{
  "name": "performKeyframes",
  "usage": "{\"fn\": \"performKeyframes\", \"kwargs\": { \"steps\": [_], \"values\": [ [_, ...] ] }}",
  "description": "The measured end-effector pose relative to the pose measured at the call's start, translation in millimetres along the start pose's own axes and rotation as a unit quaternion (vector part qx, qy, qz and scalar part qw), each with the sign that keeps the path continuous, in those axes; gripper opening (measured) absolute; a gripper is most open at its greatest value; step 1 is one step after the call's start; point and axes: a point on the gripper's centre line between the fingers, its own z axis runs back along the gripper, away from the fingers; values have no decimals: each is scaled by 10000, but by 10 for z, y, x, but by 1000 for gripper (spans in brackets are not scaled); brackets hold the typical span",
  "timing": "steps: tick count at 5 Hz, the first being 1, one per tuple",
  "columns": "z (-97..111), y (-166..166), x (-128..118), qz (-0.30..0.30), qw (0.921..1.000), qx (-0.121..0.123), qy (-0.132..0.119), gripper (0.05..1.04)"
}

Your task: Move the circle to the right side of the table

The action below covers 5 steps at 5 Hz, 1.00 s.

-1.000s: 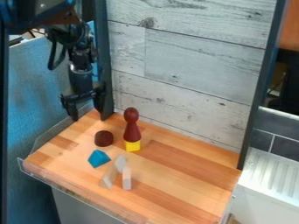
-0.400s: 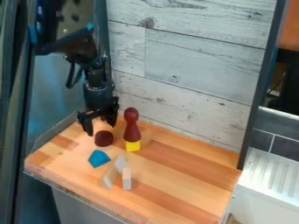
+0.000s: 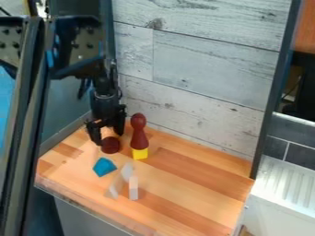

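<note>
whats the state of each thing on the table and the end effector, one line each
end effector: open, low at the round block
round block: on the table, not yet moved to the right side
dark red pawn shape: upright, on top of the yellow block
yellow block: under the pawn shape
blue block: on the table, nothing on it
white block: on the table, whether upright or lying I can't tell

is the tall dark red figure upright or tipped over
Upright: the dark red figure rises from the yellow block, its rounded head on top.
</note>
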Motion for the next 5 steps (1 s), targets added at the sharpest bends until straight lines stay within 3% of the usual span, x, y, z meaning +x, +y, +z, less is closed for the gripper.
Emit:
{"fn": "performKeyframes", "kwargs": {
  "steps": [5],
  "values": [
    [-86,25,-215,-213,9991,126,355,999]
  ]
}}
